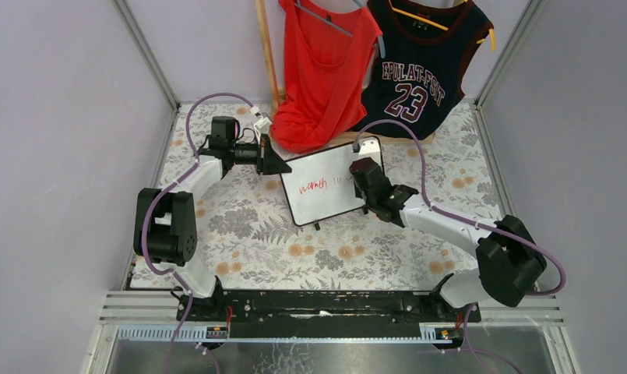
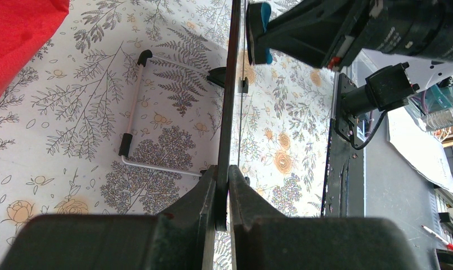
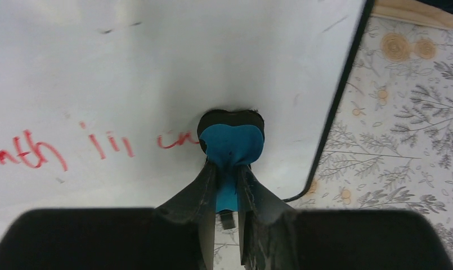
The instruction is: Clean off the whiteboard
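Observation:
The whiteboard (image 1: 325, 199) is a small white board with a thin black frame, tilted at the table's middle, with red handwriting (image 1: 314, 185) on it. My left gripper (image 1: 279, 165) is shut on the board's left edge; the left wrist view shows that edge (image 2: 231, 84) end-on between the fingers (image 2: 223, 185). My right gripper (image 1: 362, 173) is shut on a blue eraser (image 3: 231, 147) and presses it against the board face (image 3: 156, 62), just right of the red writing (image 3: 38, 154). The eraser also shows in the left wrist view (image 2: 258, 31).
A red top (image 1: 325, 62) and a dark "23" jersey (image 1: 419, 70) hang at the back, their hems near the board's far edge. The board's white wire stand (image 2: 135, 112) rests on the floral tablecloth (image 1: 240, 226). Metal frame posts border the table.

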Motion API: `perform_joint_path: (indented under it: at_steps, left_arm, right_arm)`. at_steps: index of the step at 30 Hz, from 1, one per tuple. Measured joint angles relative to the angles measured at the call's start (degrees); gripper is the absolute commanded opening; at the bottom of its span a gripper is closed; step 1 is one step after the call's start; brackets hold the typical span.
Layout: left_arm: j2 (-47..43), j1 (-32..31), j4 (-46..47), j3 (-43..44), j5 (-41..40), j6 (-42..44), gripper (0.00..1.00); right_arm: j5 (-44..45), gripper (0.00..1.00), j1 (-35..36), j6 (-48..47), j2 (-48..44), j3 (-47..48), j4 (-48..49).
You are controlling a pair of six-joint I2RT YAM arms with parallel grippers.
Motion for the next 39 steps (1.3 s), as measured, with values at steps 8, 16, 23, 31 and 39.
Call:
perform_joint_path:
  at_steps: [8, 16, 23, 31, 39]
  left_arm:
    - [0.00, 0.00, -0.02, 0.02, 0.00, 0.00, 0.00]
    - [-0.24, 0.00, -0.46, 0.02, -0.02, 0.57, 0.00]
    - [-0.33, 0.00, -0.66, 0.02, -0.37, 0.74, 0.00]
    - [-0.44, 0.00, -0.81, 0.00, -0.35, 0.90, 0.00]
    - [-0.44, 0.00, -1.27, 0.02, -0.33, 1.22, 0.00]
  right_arm:
    - [-1.62, 0.00, 7.87, 0.76, 4.72, 3.26, 1.16]
    - [-2.25, 0.00, 8.59, 0.92, 5.46, 3.67, 1.99]
    - [-2.67, 0.00, 2.75, 1.18, 4.20, 1.44, 2.12]
    - [-1.51, 0.00, -1.62, 0.20, 2.32, -1.90, 2.03]
    - [0.57, 0.00, -2.23, -1.20, 2.10, -1.90, 1.51]
